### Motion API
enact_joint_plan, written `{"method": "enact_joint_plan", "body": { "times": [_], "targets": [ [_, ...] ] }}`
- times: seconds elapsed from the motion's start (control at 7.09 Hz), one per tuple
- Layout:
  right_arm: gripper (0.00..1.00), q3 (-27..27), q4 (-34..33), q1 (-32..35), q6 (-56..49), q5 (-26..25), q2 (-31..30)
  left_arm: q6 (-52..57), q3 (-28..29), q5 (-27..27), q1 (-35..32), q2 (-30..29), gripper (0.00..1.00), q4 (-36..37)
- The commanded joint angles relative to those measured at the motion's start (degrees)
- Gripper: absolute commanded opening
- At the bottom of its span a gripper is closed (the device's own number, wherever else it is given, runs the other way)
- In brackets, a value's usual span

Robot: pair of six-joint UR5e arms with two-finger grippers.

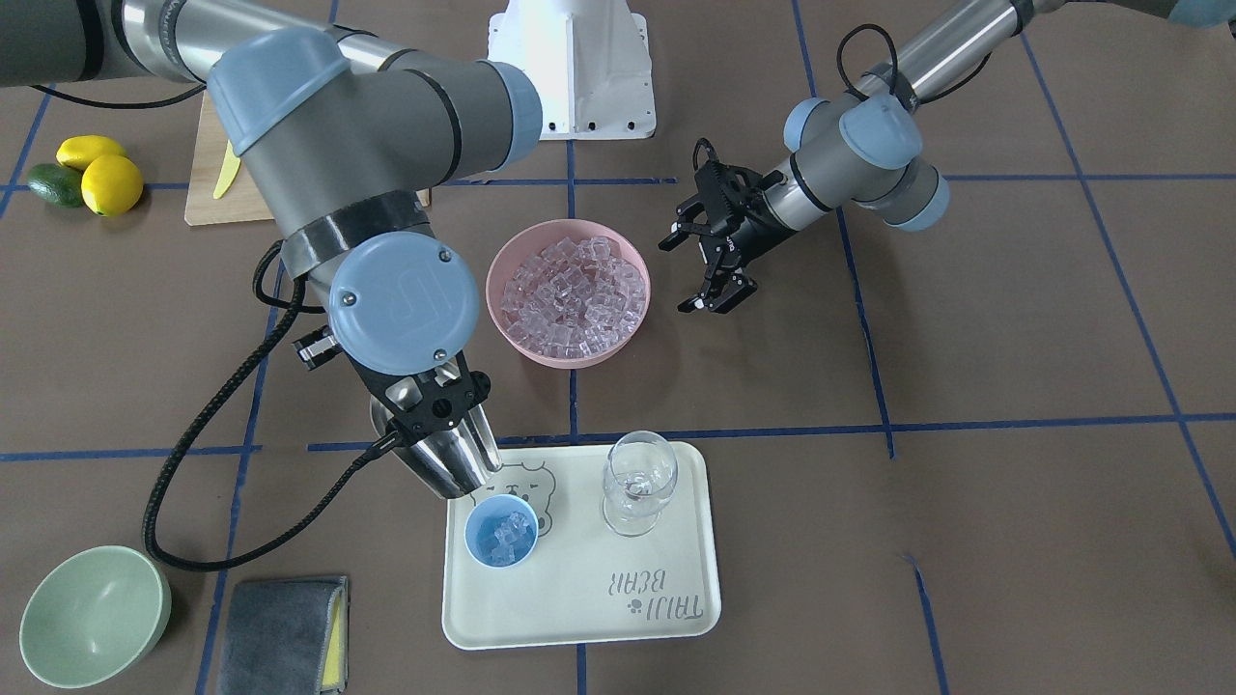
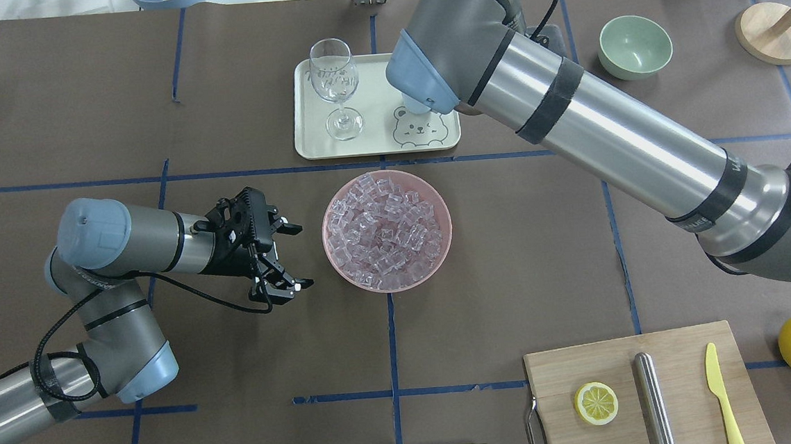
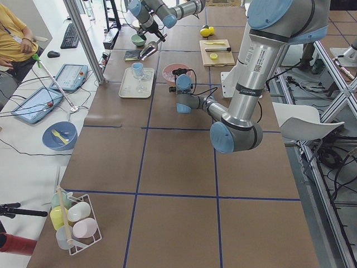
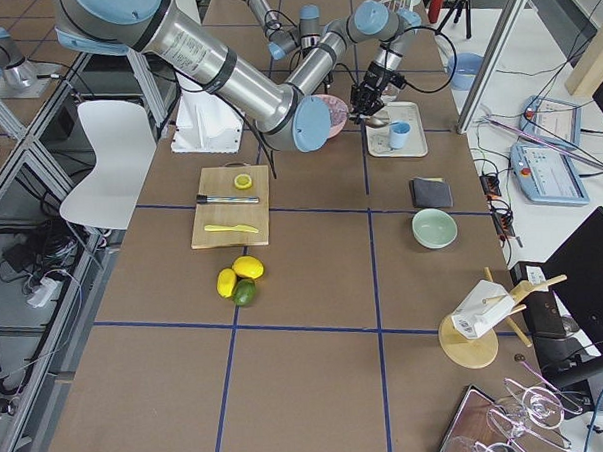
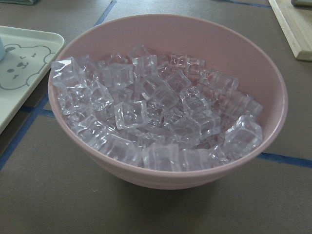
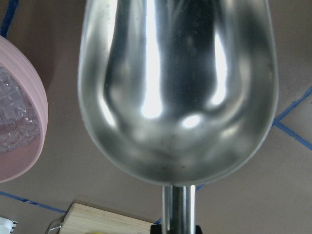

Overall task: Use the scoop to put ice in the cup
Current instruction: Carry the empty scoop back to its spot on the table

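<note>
The right hand [image 1: 439, 410] is clamped on the scoop [image 1: 454, 468]; we see its mouth tilted down just above the cup [image 1: 476, 541]. Left hand [image 2: 300, 255]: fingers apart.

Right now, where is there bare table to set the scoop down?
Bare table lies between the pink bowl and the cutting board, and beside the tray on its wine glass side. Crowded: the tray itself, with cup, wine glass and scoop above, and the cloth and green bowl beside it.

Wine glass [image 1: 637, 483], green bowl [image 1: 92, 616], lemons [image 1: 111, 183]
</note>
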Motion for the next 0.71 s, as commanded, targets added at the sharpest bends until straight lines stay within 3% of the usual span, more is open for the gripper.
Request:
{"method": "enact_joint_plan", "body": {
  "times": [0.0, 0.14, 0.28, 0.56],
  "targets": [
    [0.00, 15.57, 4.80, 0.14, 10.52, 0.54, -11.79, -1.98, -0.20, -0.09, -0.76, 0.65, 1.00, 0.12],
    [0.00, 24.20, 11.37, 0.41, 19.65, 2.63, -20.66, -4.44, -0.20, -0.09, -1.29, 0.75, 1.00, 0.12],
    [0.00, 28.20, 18.83, 0.58, 29.31, 2.74, -26.49, -4.55, -0.11, 0.00, -2.34, 0.83, 1.00, 0.55],
    [0.00, 36.02, 26.35, 0.41, 37.56, 2.12, -37.66, -4.55, -0.11, 0.00, -3.66, 0.75, 1.00, 0.74]
  ]
}}
